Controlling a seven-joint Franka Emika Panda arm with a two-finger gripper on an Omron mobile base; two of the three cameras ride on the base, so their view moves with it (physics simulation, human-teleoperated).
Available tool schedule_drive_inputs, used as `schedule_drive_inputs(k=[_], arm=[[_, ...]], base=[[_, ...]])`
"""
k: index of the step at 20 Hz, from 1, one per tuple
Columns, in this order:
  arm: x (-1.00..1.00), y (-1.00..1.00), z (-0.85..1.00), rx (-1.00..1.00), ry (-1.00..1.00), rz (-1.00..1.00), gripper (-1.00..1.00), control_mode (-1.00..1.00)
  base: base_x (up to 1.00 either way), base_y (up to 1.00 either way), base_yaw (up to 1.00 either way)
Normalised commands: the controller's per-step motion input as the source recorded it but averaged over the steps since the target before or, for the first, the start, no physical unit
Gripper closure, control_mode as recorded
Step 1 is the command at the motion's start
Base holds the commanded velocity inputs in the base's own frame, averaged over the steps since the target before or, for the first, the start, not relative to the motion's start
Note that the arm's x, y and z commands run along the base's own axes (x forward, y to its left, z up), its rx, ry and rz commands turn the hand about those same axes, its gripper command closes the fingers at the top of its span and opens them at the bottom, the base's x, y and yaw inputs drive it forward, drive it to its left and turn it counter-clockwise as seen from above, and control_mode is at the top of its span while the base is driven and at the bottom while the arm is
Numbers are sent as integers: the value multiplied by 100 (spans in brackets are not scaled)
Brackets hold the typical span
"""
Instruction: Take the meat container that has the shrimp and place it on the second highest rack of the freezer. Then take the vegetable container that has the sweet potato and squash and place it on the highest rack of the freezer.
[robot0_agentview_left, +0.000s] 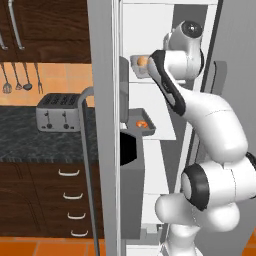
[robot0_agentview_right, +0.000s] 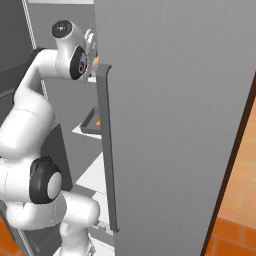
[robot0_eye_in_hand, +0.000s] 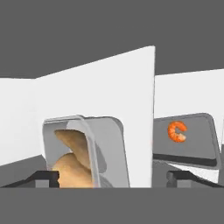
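Note:
Inside the open freezer (robot0_agentview_left: 150, 30), the clear vegetable container (robot0_agentview_left: 139, 64) holding the sweet potato (robot0_eye_in_hand: 74, 141) and squash (robot0_eye_in_hand: 71, 171) rests on the highest rack (robot0_agentview_left: 150, 82). My gripper (robot0_eye_in_hand: 113, 177) is open, its fingertips (robot0_eye_in_hand: 47, 176) standing wide apart around the vegetable container (robot0_eye_in_hand: 107, 148), not clamped on it. One level down, the grey meat container (robot0_agentview_left: 143, 125) with the small orange shrimp (robot0_eye_in_hand: 177, 131) lies on the second highest rack (robot0_agentview_left: 162, 134). From the right base view, the meat container (robot0_agentview_right: 91, 123) peeks out beside the door handle.
The freezer door (robot0_agentview_left: 102, 150) hangs open on the left with its bar handle (robot0_agentview_left: 85, 165). The closed fridge door (robot0_agentview_right: 175, 125) and its handle (robot0_agentview_right: 106, 150) stand to the right. A toaster (robot0_agentview_left: 59, 112) sits on the dark counter (robot0_agentview_left: 30, 145) above drawers.

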Motion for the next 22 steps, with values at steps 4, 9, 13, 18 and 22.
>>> schedule_drive_inputs(k=[4, 9, 13, 18, 22], arm=[[-100, -20, 24, 20, -13, -5, -100, -100], [-100, -21, -42, 20, 2, -22, -100, -100], [-100, -3, -100, 9, 28, -30, -100, -100], [-100, -1, -100, 13, 43, -31, -100, -100], [-100, -7, -99, 15, 27, -24, -100, -100]], base=[[0, 0, 0], [0, 0, 0], [0, 0, 0], [0, 0, 0], [0, 0, 0]])
